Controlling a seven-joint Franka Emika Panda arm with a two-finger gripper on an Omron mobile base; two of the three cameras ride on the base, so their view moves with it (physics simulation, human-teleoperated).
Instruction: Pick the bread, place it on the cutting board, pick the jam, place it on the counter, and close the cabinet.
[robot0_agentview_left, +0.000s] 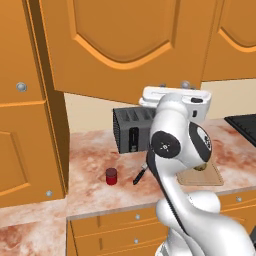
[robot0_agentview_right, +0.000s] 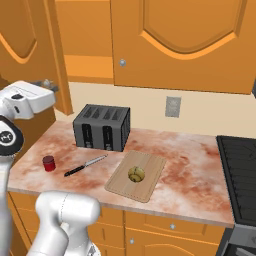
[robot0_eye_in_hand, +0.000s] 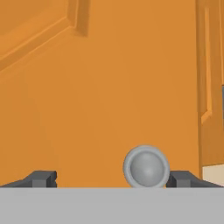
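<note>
The gripper (robot0_eye_in_hand: 111, 179) is raised in front of the open door of the cabinet (robot0_agentview_left: 125, 45), with its two dark fingertips (robot0_eye_in_hand: 41, 178) standing wide apart and holding nothing. Between the tips, closer to the right one in the hand view, sits the round silver knob (robot0_eye_in_hand: 146, 167) of the door; whether a tip touches it I cannot tell. The door panel behind the knob is flat orange wood with a raised arched frame. In the right base view the white hand (robot0_agentview_right: 30, 100) is at the edge of this door, which swings out toward the robot. Well below the gripper lies the counter (robot0_agentview_right: 190, 160). On it, below and a little to the side of the hand, stands the jam (robot0_agentview_right: 48, 163), upright with the lid on top. Next to the jam lies a knife (robot0_agentview_right: 85, 165), its long axis running diagonally, the black handle nearer the jam. Behind the knife stands a dark toaster (robot0_agentview_right: 102, 127). Farther from the gripper is the cutting board (robot0_agentview_right: 150, 167), its long side set obliquely to the counter edge, and the bread (robot0_agentview_right: 136, 174) rests on it near the middle.
</note>
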